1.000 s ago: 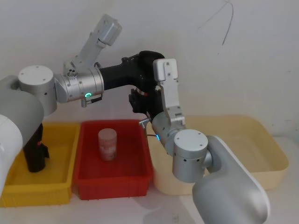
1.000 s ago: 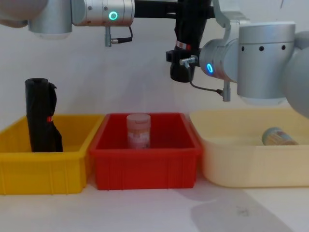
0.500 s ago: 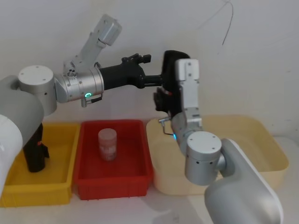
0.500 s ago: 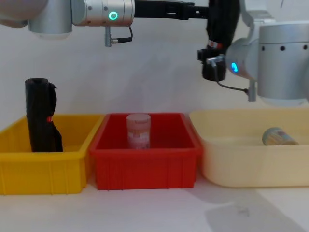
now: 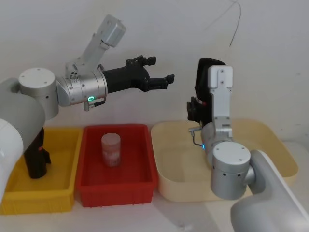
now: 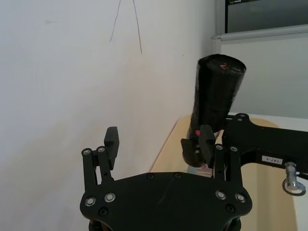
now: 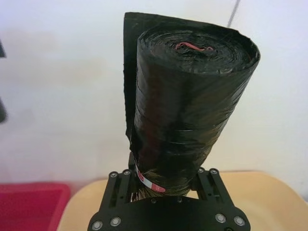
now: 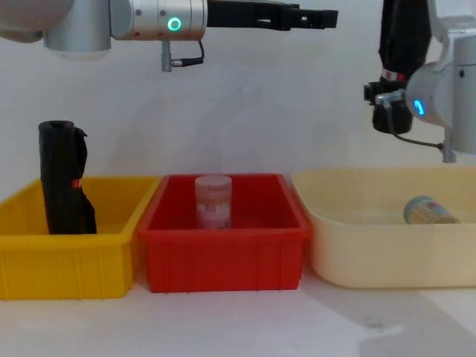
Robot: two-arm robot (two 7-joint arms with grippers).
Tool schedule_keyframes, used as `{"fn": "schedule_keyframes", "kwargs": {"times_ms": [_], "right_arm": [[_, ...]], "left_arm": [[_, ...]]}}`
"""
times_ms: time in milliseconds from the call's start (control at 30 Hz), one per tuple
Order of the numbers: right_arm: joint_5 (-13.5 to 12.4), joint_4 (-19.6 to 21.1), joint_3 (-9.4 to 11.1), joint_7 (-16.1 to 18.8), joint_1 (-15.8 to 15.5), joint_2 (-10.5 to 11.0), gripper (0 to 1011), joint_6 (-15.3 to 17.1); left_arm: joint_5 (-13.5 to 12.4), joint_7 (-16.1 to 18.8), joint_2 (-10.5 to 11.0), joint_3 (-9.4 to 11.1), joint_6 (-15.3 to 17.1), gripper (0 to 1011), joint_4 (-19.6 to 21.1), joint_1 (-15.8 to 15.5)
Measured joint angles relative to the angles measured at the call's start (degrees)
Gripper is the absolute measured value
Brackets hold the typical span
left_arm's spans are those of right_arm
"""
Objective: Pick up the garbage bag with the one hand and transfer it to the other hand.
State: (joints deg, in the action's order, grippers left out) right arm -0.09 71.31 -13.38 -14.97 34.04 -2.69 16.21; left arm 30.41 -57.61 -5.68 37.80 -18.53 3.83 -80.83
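Holding the garbage bag (image 7: pixel 185 101) upright by its lower end, the right gripper (image 7: pixel 166 192) is clamped just at the red-and-white label band, above the cream bin (image 5: pixel 270 179). The left gripper (image 5: pixel 161 82) hangs open and empty over the red bin (image 5: pixel 145 179), well apart from the roll.

Risks, as judged:
- Grip sits low on a tall roll; a swing could tip it out of the jaws.
- Glossy, wrinkled black film is slippery and compressible, so it may slide through.
- A loose flap along one side could snag.

Shape: straight cylinder, tightly wound layers, soft rather than rigid.
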Motion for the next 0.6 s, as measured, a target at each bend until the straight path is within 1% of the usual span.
{"fn": "schedule_keyframes", "kwargs": {"times_ms": [67, 100, 167, 267, 300, 367, 500, 567, 600], "right_arm": [[0.10, 0.62, 0.14, -0.11, -0.39, 0.21, 582, 0.60], [0.20, 1.26, 0.29, -0.18, -0.72, 0.39, 634, 1.10], [0.30, 1.77, 0.39, -0.24, -0.96, 0.53, 670, 1.46], [0.43, 2.64, 0.58, -0.34, -1.50, 0.79, 761, 2.19], [0.49, 2.99, 0.67, -0.42, -1.73, 0.89, 814, 2.51], [0.53, 3.31, 0.74, -0.50, -1.92, 0.99, 848, 2.81], [0.66, 4.13, 0.92, -0.58, -2.35, 1.19, 960, 3.43], [0.70, 4.42, 0.97, -0.62, -2.51, 1.26, 1001, 3.67], [0.70, 4.42, 0.97, -0.62, -2.51, 1.26, 1001, 3.67]], "left_arm": [[0.00, 0.00, 0.00, 0.00, 0.00, 1001, 0.00, 0.00], [0.00, 0.00, 0.00, 0.00, 0.00, 1001, 0.00, 0.00], [0.00, 0.00, 0.00, 0.00, 0.00, 1001, 0.00, 0.00], [0.00, 0.00, 0.00, 0.00, 0.00, 1001, 0.00, 0.00], [-0.01, 0.00, 0.00, 0.00, 0.00, 1001, 0.00, 0.00], [-0.01, 0.00, 0.00, 0.00, 0.00, 1001, 0.00, 0.00], [0.00, 0.00, 0.00, 0.00, 0.00, 1001, 0.00, 0.00], [-0.01, 0.00, 0.00, 0.00, 0.00, 1001, 0.00, 0.00], [0.00, 0.00, 0.00, 0.00, 0.00, 1001, 0.00, 0.00]]}}
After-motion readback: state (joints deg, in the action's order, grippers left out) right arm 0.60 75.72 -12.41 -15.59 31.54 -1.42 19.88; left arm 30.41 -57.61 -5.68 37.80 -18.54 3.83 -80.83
